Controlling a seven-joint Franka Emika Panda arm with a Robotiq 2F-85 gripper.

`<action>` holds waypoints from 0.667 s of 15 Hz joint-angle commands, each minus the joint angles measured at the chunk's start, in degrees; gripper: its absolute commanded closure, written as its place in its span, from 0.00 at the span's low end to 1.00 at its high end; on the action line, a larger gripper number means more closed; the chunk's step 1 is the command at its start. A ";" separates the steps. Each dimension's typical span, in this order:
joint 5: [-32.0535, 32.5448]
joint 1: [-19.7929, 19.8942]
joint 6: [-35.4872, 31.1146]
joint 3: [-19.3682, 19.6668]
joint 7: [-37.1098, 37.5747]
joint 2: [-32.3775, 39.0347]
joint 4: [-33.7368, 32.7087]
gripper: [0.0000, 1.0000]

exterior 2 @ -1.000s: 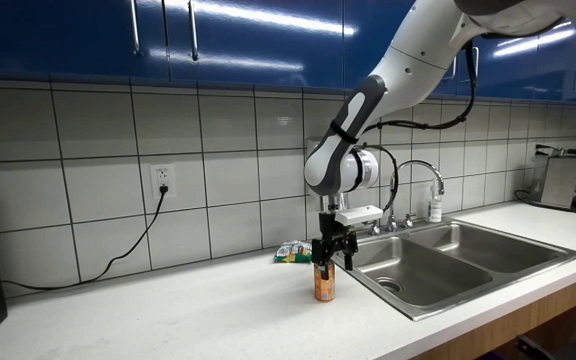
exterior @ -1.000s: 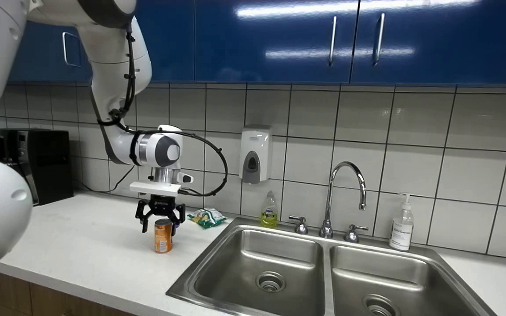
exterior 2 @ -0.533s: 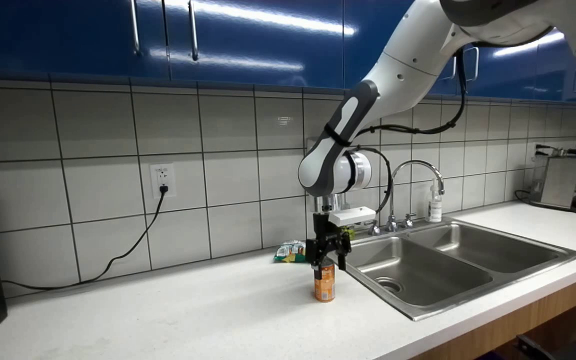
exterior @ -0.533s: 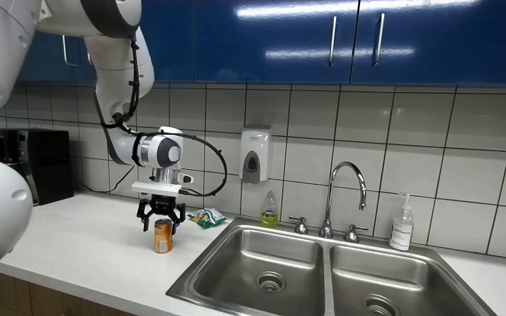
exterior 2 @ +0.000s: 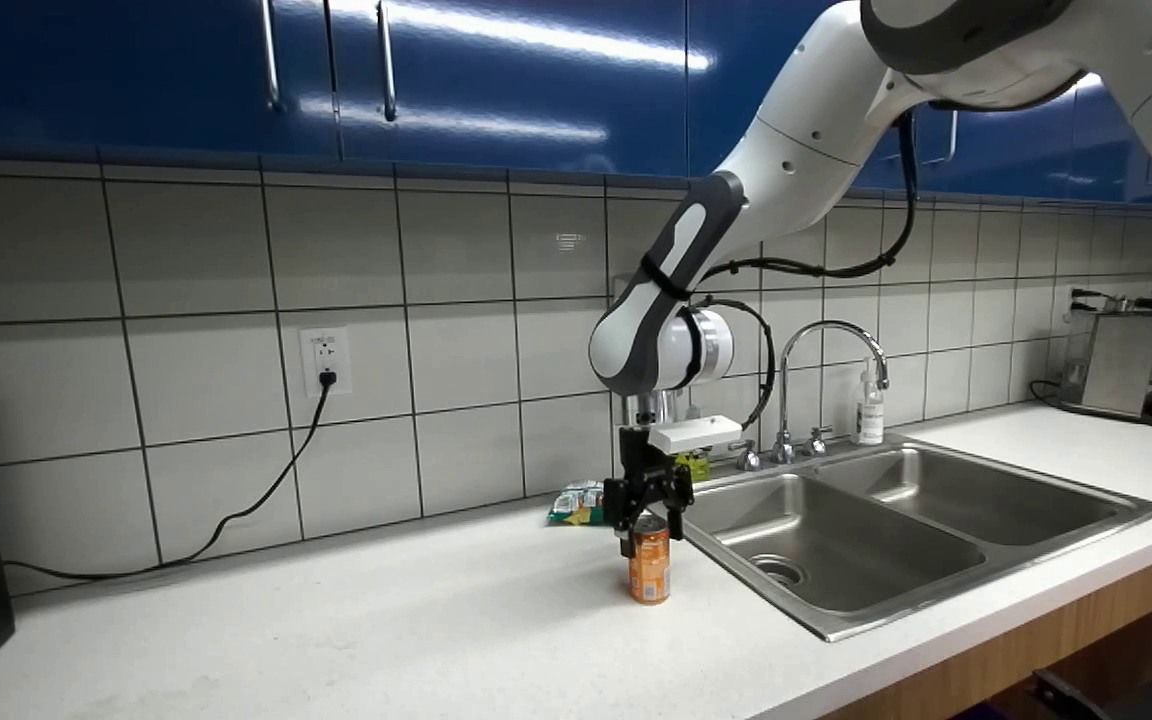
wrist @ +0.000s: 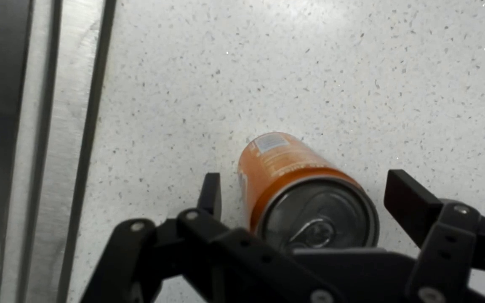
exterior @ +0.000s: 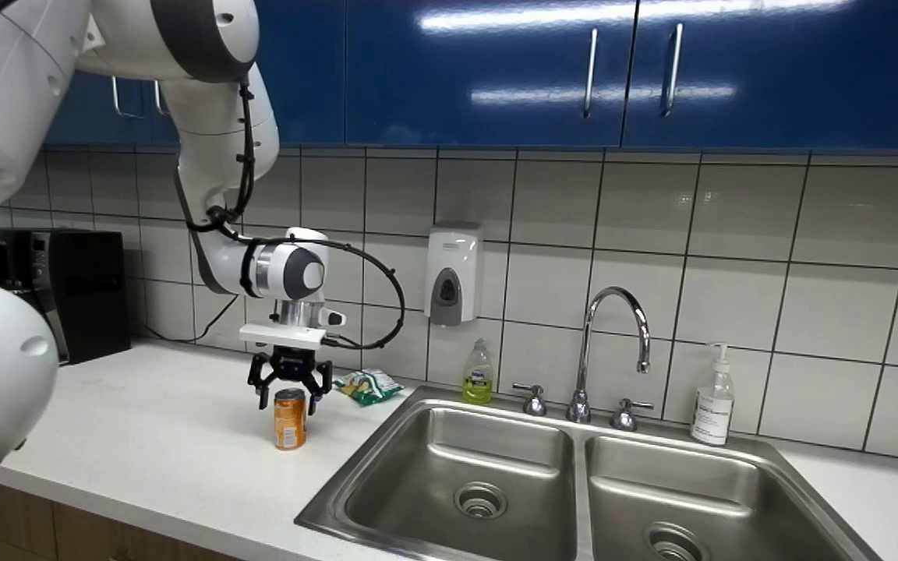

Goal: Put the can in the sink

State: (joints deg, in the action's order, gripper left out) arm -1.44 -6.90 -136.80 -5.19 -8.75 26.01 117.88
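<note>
The can is orange with a silvery-grey top and stands upright on the counter left of the sink. It also shows in an exterior view. My gripper points down at the can's upper end and is open. In the wrist view, my gripper has one finger on each side of the can, with a gap on both sides. Part of the can's lid is hidden behind the gripper body. The steel sink's rim runs along the left of the wrist view.
A green chip bag lies behind the gripper near the wall. A dish soap bottle, the chrome faucet and a white pump bottle stand along the sink's back edge. A black appliance stands at the far left.
My gripper has shifted slightly, leftward in one exterior view and a little rightward in the other, so it now lines up better over the can. The can has not moved.
</note>
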 commanded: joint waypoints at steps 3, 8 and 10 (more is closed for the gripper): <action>1.21 0.35 2.74 -0.07 1.46 0.99 -2.75 0.00; 1.25 0.35 3.67 0.14 1.66 1.33 -3.48 0.00; 1.48 0.26 4.16 0.27 1.67 1.50 -3.74 0.28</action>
State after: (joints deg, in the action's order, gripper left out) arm -1.44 -6.87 -135.53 -4.87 -8.75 27.02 115.97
